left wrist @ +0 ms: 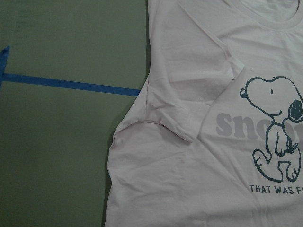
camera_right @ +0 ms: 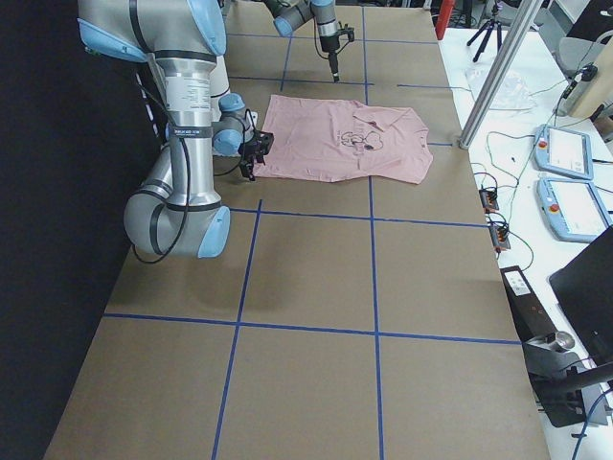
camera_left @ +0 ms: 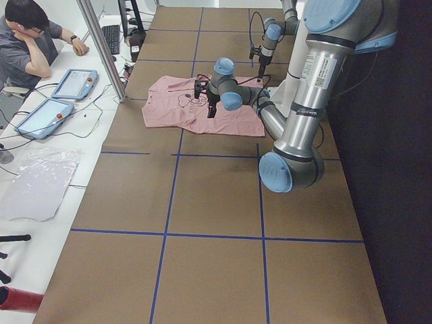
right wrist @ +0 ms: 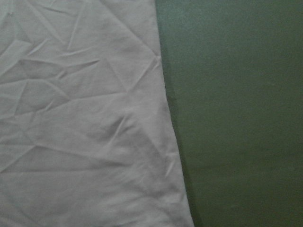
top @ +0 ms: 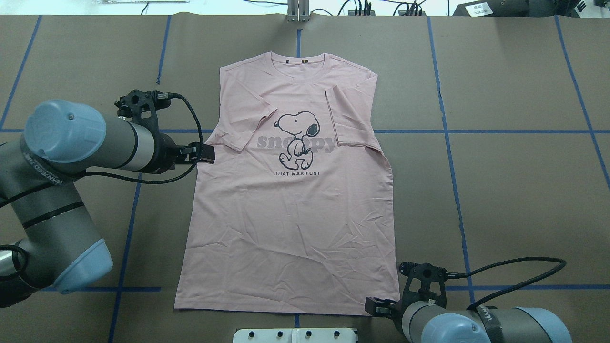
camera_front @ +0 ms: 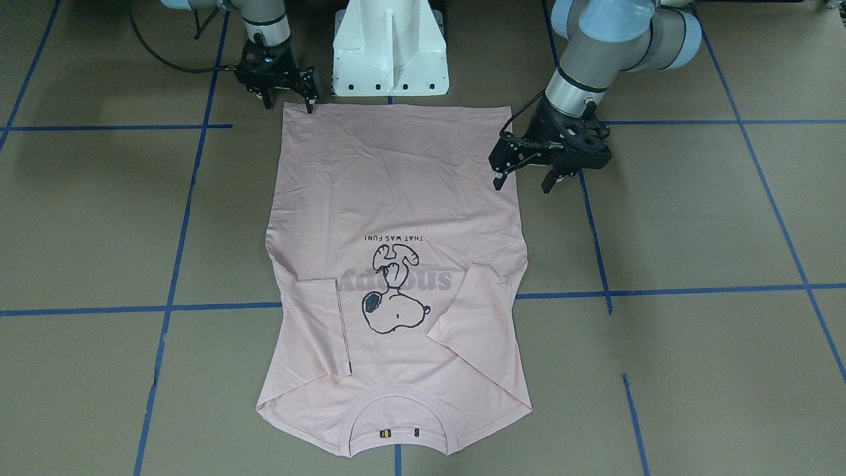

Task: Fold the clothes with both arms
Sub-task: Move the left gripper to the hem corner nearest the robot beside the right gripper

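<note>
T-shirt (top: 286, 214) lies flat, front up, on the desk (top: 500, 190). Left pincer (camera_front: 522, 184) and right pincer (camera_front: 289, 106) are both wide, holding nothing. Best pinch both cloth layers at the edges.

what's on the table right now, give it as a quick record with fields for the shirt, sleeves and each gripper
shirt: pale pink T-shirt, lying flat, print side up, collar away from the robot
sleeves: both folded in over the front
left gripper: open, at the shirt's side edge, holding nothing
right gripper: open, at a hem corner, holding nothing
surface: brown table with blue tape lines
fold stage: body not yet folded
</note>
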Controlling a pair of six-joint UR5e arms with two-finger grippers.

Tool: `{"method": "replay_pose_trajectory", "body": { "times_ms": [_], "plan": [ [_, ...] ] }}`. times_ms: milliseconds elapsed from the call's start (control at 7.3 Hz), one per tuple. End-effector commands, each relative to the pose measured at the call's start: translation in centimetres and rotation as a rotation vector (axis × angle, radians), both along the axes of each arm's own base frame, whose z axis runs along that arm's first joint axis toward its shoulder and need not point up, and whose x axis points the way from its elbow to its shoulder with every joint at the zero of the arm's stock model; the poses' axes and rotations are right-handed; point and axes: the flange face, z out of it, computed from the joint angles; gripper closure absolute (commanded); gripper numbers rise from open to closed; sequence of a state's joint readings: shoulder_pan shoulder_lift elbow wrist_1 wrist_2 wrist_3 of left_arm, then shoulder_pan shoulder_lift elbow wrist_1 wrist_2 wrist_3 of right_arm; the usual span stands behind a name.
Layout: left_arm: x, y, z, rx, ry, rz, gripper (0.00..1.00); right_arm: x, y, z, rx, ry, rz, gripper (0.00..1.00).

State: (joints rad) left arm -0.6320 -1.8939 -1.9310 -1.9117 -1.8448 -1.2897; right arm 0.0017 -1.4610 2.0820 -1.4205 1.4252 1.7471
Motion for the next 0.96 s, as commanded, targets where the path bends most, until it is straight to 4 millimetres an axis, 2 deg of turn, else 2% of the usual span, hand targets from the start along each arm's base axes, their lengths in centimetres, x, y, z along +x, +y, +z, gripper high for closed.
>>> {"method": "replay_pose_trajectory", "body": {
  "times_ms": [0,137,274,548,822],
  "plan": [
    [0.0,0.0,-0.1,0.002,0.002,0.001,0.00,0.1,0.0,-0.4,-0.012,-0.008,-0.009,0.36],
    [0.0,0.0,0.0,0.004,-0.001,0.003,0.00,0.2,0.0,-0.4,-0.013,-0.008,-0.010,0.72],
    [0.0,0.0,0.0,0.004,-0.001,0.003,0.00,0.3,0.1,-0.2,-0.026,-0.005,-0.019,1.00],
    [0.1,0.0,0.0,0.003,-0.002,0.003,0.00,0.5,0.1,-0.2,-0.028,-0.005,-0.022,1.00],
    [0.2,0.1,0.0,0.003,-0.002,0.004,0.00,1.5,-0.2,-1.5,-0.029,-0.031,-0.015,1.00]
  ]
}}
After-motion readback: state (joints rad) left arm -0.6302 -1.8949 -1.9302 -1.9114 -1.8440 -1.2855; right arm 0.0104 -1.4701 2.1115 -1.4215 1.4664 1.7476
